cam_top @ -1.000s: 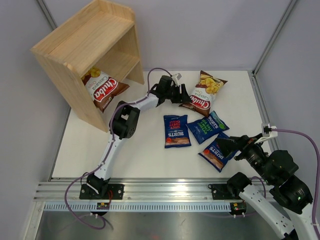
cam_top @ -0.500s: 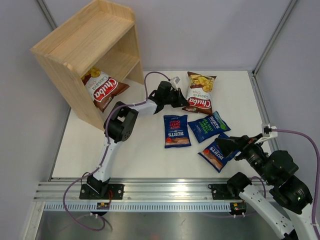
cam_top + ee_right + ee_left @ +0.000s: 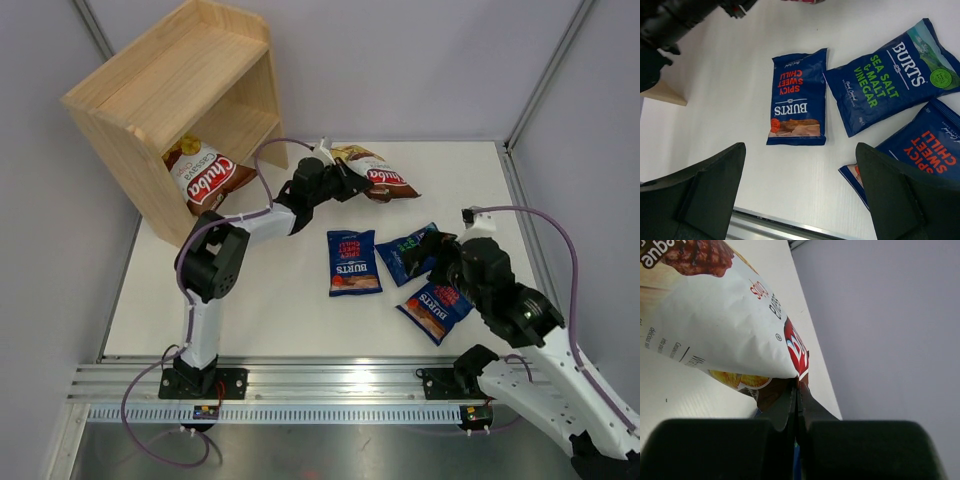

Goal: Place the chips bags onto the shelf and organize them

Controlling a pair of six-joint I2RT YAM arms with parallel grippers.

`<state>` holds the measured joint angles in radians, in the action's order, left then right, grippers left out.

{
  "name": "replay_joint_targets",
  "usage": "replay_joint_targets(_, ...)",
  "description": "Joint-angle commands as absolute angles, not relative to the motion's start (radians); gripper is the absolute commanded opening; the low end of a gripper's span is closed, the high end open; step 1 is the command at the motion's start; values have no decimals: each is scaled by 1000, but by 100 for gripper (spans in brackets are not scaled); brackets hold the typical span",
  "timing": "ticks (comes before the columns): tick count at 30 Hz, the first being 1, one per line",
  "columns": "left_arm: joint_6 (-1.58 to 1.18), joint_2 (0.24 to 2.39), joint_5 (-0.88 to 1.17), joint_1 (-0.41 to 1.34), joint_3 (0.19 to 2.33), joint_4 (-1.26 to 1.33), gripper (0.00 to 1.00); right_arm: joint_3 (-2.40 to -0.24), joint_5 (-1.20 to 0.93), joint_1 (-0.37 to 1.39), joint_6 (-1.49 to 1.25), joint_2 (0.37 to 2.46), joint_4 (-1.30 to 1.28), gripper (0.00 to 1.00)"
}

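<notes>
My left gripper point(image 3: 341, 174) point(image 3: 798, 384) is shut on the bottom corner of a brown-and-white Chuba bag point(image 3: 378, 178) point(image 3: 730, 325), which is lifted and tilted above the table's far side. A second Chuba bag point(image 3: 205, 180) lies on the lower tier of the wooden shelf point(image 3: 180, 100). Three blue Burts bags lie flat: a spicy sweet chilli bag point(image 3: 352, 262) point(image 3: 797, 100), a sea salt and vinegar bag point(image 3: 410, 252) point(image 3: 890, 75) and another sweet chilli bag point(image 3: 432, 310) point(image 3: 927, 150). My right gripper point(image 3: 437, 262) point(image 3: 800, 147) hangs open above them, holding nothing.
The shelf stands at the table's far left corner, tilted, with its open side facing the table. Grey walls close the back and right sides. A metal rail point(image 3: 330, 385) point(image 3: 785, 227) runs along the near edge.
My left gripper closed on the Chuba bag's corner, then lifted it. My right arm swung down and left over the blue bags, still open.
</notes>
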<state>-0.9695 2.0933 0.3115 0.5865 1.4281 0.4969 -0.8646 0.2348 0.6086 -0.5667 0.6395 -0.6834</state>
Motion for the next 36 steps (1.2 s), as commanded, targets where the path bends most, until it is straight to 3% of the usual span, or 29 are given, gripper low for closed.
replay_joint_targets(1,-1026,1954,215,597,1396,635,0,-948,305,608,-589,733,-553,100)
replay_joint_targets(5,-1031,1895,216,607,1365,641,0,-1032,292,527,-663,828,-525,99)
replay_joint_targets(11,-1061,1767,169,629,1182,830,0,-1033,-50,220,-935,908,-388,99)
replay_joint_targets(15,-1052,1703,137,655,1108,936,0,-953,-208,132,-1164,925,-252,99)
replay_joint_targets(25,-920,1580,118,721,1011,1057,0,-749,-288,130,-1379,888,105,100)
replay_joint_targets(36,-856,1537,130,787,1003,1062,0,-727,-347,130,-1457,953,314,99)
